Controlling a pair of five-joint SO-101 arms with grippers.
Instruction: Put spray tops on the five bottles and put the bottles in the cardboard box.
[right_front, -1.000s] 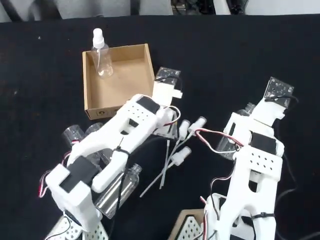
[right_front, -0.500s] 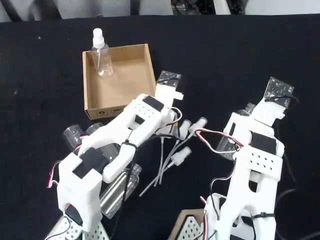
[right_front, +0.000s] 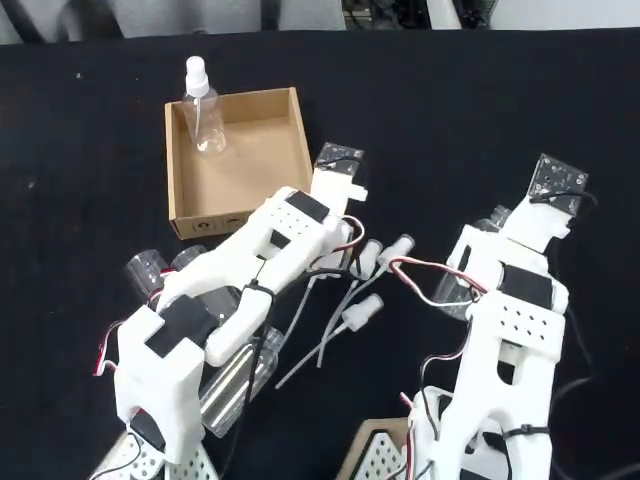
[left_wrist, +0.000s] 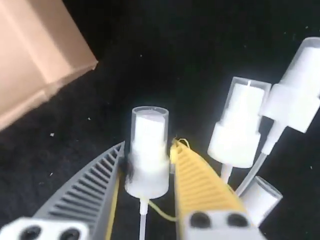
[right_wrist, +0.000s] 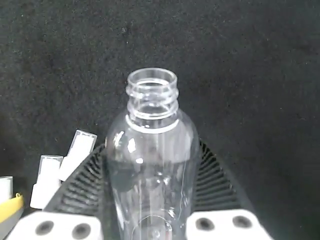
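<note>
The left gripper (left_wrist: 148, 145) is closed onto a spray top (left_wrist: 148, 162): the grey finger (left_wrist: 95, 185) and the yellow finger (left_wrist: 200, 185) press its collar from either side. The clear cap points away from the wrist and the thin dip tube runs back between the fingers. Just beside the yellow finger lie loose tops (left_wrist: 240, 130) on the black cloth (left_wrist: 200, 40); one more of them is farther out on that side. Off past the grey finger is a corner of the box (left_wrist: 35, 55).

The right gripper (right_wrist: 151, 150) is closed on a bottle (right_wrist: 151, 115). Its dark fingers hug the clear body on both sides, and the threaded neck, with no top on it, points away from the wrist. Near one finger two of the loose tops lie side by side.

From above, the loose tops (right_front: 397, 245) lie between the two arms, and the held bottle (right_front: 458, 285) shows at the edge of the right arm. The box (right_front: 235, 215) is just beyond the left wrist, with a capped bottle (right_front: 203, 110) at its far corner. Bare bottles (right_front: 148, 270) lie beside and under the left arm, back toward its base.
</note>
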